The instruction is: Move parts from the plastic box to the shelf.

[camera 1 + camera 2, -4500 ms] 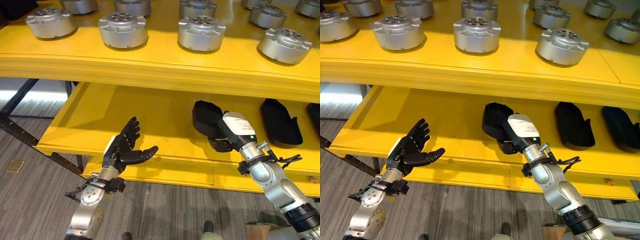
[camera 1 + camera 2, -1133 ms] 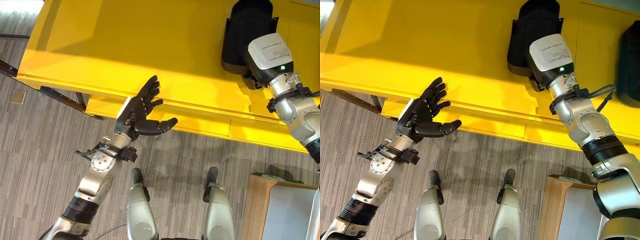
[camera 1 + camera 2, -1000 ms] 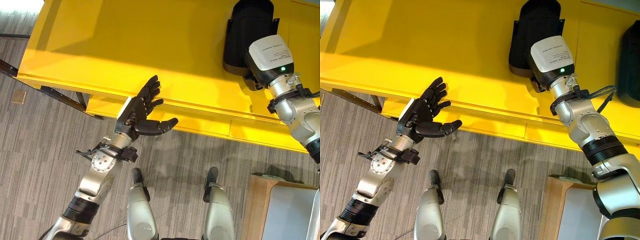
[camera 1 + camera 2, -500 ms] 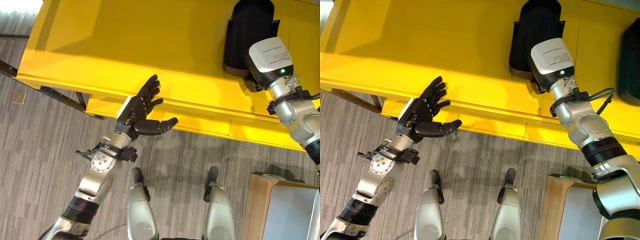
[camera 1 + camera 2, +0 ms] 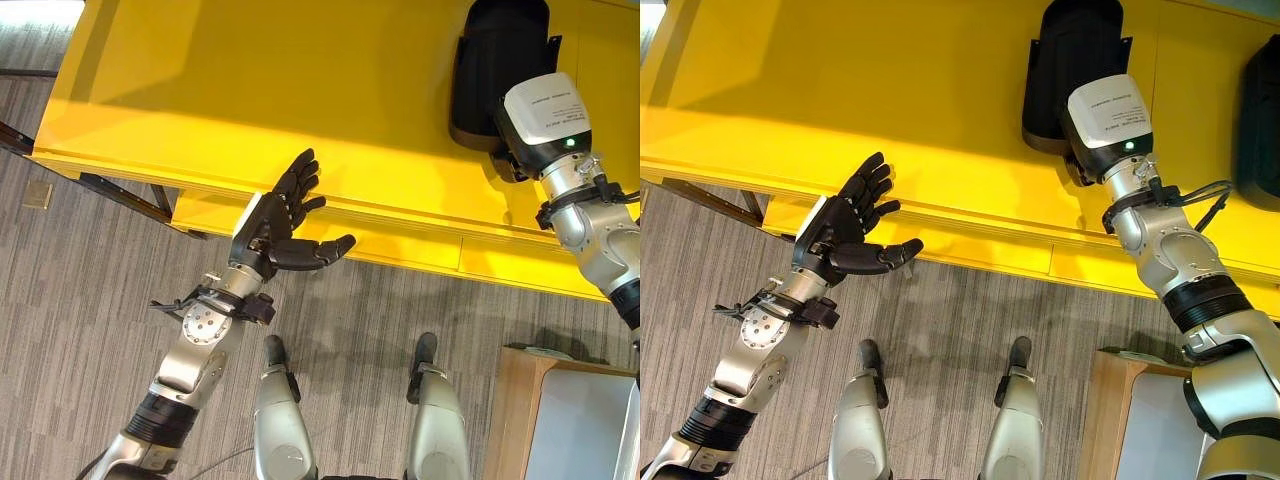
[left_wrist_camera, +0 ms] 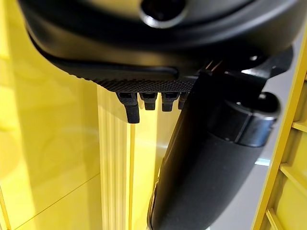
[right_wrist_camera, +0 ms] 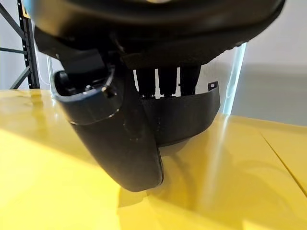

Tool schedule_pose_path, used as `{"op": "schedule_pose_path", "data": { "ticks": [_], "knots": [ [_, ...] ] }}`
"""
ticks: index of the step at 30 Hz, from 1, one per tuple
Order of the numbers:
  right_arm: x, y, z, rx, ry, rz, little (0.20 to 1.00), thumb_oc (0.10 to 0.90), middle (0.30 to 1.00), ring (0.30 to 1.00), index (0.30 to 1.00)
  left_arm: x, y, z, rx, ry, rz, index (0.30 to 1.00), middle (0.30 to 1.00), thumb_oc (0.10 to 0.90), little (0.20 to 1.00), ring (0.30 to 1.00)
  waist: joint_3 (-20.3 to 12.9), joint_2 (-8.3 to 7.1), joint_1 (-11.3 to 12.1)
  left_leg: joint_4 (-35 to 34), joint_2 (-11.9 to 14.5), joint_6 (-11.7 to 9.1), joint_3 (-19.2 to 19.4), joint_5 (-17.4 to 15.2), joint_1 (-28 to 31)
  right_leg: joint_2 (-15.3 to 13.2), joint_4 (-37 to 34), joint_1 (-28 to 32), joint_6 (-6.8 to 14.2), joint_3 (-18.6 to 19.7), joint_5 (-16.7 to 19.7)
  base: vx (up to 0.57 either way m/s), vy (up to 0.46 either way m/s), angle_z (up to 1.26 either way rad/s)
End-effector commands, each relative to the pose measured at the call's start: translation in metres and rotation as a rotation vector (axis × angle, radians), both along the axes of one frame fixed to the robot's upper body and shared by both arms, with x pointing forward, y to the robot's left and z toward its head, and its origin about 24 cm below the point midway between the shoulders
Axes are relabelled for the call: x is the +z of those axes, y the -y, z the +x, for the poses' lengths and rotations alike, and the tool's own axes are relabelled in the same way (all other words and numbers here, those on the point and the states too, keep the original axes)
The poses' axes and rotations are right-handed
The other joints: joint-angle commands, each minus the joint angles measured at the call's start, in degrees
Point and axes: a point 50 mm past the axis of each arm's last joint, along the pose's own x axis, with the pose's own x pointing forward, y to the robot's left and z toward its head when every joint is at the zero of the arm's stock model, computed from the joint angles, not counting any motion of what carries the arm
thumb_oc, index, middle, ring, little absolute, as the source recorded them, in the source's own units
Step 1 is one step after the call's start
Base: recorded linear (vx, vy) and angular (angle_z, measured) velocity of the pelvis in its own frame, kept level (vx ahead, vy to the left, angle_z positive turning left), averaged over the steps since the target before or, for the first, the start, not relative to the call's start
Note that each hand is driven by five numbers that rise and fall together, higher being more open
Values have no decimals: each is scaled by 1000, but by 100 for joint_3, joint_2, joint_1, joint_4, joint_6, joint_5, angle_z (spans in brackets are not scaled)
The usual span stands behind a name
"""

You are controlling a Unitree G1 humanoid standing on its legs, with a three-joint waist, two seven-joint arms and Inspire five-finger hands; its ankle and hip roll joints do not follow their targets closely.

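Observation:
A long black part lies on the yellow shelf at the back right. My right hand, with a white cover on its back, is opening at the part's near end. In the right wrist view its fingers reach in over the part's rim and the thumb rests outside it on the shelf. My left hand hovers open, palm facing right, just in front of the shelf's front edge, and holds nothing.
A second black part lies on the shelf at the far right. A tan wooden box stands on the grey carpet at the lower right. A dark rack brace runs under the shelf's left corner.
The camera has tilted down since the earliest frames. Over the last second my right hand has shifted slightly to the right with the black part. The left hand has held still.

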Motion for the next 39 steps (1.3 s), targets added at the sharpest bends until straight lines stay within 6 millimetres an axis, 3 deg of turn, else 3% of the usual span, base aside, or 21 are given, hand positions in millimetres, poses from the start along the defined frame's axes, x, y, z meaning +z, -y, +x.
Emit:
{"op": "schedule_pose_path", "data": {
  "ticks": [1,26,39],
  "knots": [
    [51,7,-7,-27,232,60,1000,900,1000,1000,1000,13,9,-9,-66,93,-29,1000,1000,900,1000,1000,-153,21,-75,-34,-380,412,-214,-311,165,457,844,-96,-314,170,-1113,0,0,0],
    [37,13,-5,-66,185,19,1000,900,1000,1000,1000,12,8,-9,-57,99,-28,1000,1000,900,1000,1000,-159,10,-111,-54,-373,422,-192,-306,168,465,799,-88,-318,176,-1096,0,0,0],
    [22,0,-9,-10,152,-5,1000,900,1000,1000,1000,14,7,-8,-37,108,-37,1000,1000,900,1000,1000,-169,-17,-196,-89,-351,432,-134,-290,194,496,765,-72,-325,202,-1091,0,0,0]
  ]
}}
